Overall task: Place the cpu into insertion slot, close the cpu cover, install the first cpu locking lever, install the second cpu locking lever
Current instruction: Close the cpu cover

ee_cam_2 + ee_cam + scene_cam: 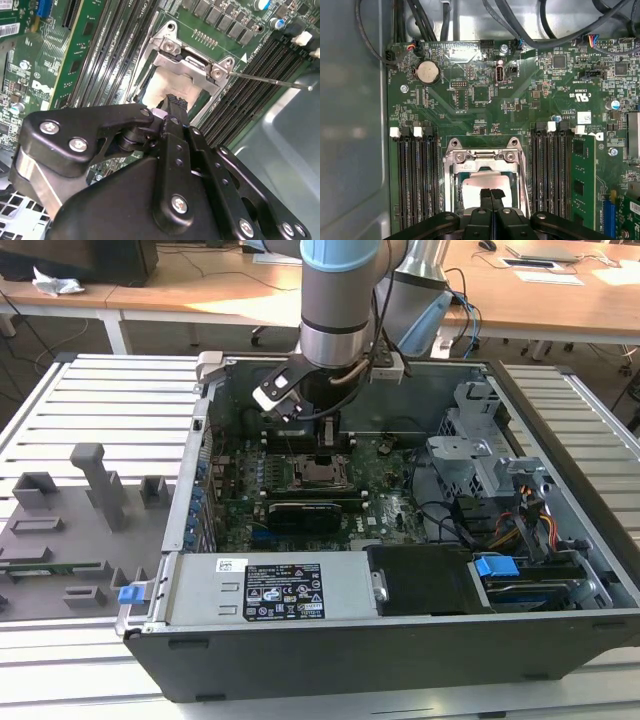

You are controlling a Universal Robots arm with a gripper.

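In the exterior view my gripper [328, 445] hangs inside the open computer case, just above the insertion slot [322, 472] on the green board. In both wrist views the fingertips [491, 194] are pressed together with nothing visible between them. They sit over the pale face of the cpu [482, 181], which lies in the slot. The silver cpu cover [481, 159] lies down around the chip, which shows through its cut-out centre. I cannot tell whether the tips touch the chip or the cover. A thin metal locking lever [270, 80] sticks out sideways from the cover's corner [219, 73], unlatched.
Black memory slots [417, 180] flank the socket on both sides, with a green card [582, 185] beyond them. Cables [530, 35] run along the case wall. A power supply [270, 590] and drive bays [500, 570] fill the case front. A grey fixture [90, 480] stands at the exterior view's left.
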